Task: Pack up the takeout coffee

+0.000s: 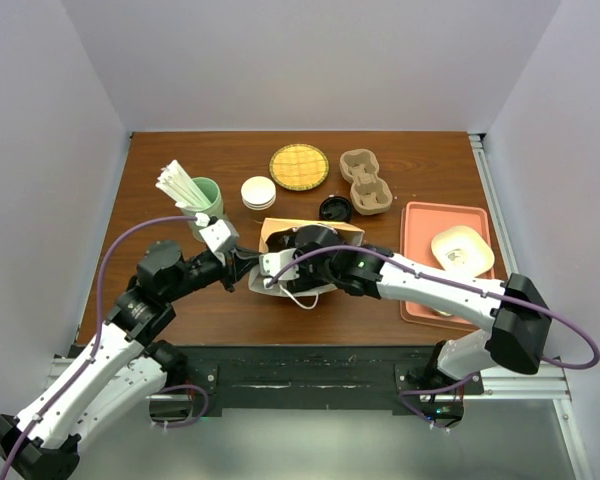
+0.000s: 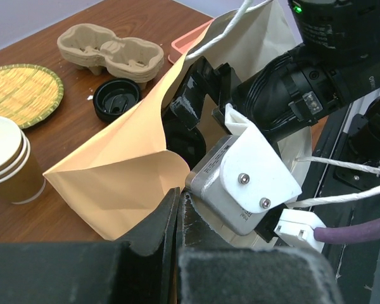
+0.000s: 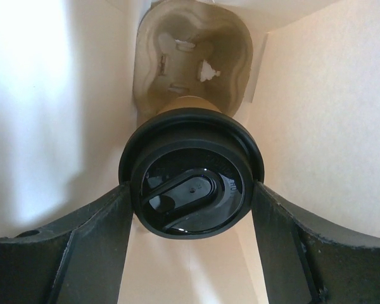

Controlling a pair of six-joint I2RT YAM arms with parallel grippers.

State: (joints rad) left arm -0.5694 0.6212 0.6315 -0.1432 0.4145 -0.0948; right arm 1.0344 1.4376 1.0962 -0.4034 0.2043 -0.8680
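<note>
The takeout coffee [image 3: 191, 180], its black lid facing the wrist camera, is inside the kraft paper bag [image 2: 123, 168]. It is grasped at the lid rim between the two fingers of the right pincer [image 3: 191, 196], and a moulded pulp cup carrier [image 3: 190, 57] lies deeper in the bag beyond it. The left pincer [image 2: 178, 212] is clenched on the bag's near edge, well above the wooden worktop [image 1: 230, 305].

In the right wrist view the takeout coffee [image 3: 191, 183] shows little but its black lid (just a sliver of brown wall above) and hides part of the pulp carrier [image 3: 190, 57] behind it. From above, the cup is out of sight inside the paper bag [image 1: 280, 229]. The left gripper [image 2: 178, 209] is a dark blur low in its own view
</note>
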